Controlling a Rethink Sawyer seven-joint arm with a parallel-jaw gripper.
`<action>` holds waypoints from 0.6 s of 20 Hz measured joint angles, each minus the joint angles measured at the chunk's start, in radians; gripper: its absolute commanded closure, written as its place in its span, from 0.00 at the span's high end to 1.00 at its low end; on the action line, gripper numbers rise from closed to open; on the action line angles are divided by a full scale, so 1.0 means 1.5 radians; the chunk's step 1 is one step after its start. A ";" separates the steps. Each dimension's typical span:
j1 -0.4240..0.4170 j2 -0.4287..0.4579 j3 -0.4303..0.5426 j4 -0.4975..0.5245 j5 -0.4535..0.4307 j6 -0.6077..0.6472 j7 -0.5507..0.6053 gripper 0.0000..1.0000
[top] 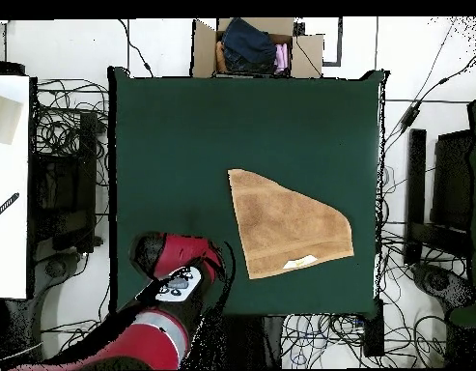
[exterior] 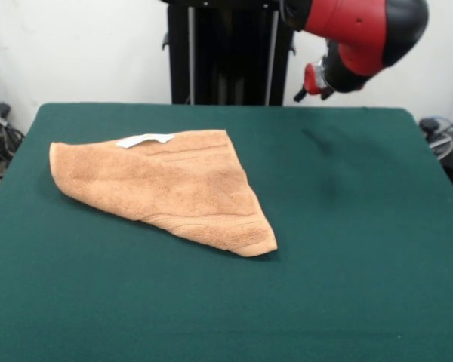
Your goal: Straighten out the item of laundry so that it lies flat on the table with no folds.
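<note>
One towel (exterior: 174,188), orange-tan, folded to a triangle, on green bench (exterior: 347,226), white label (exterior: 145,139) uppermost. Arm raised clear; hand open and empty. Unfolding not begun; next needs a grasp on the top layer's edge.

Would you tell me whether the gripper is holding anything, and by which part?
Nothing is held: the towel lies folded on the table, untouched, with the arm raised well clear of it.
</note>
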 measured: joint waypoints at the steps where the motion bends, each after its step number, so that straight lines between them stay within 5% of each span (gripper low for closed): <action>1: 0.000 -0.003 -0.002 -0.003 0.000 0.005 0.000 1.00; 12: 0.001 -0.011 -0.010 -0.010 0.000 0.011 0.000 1.00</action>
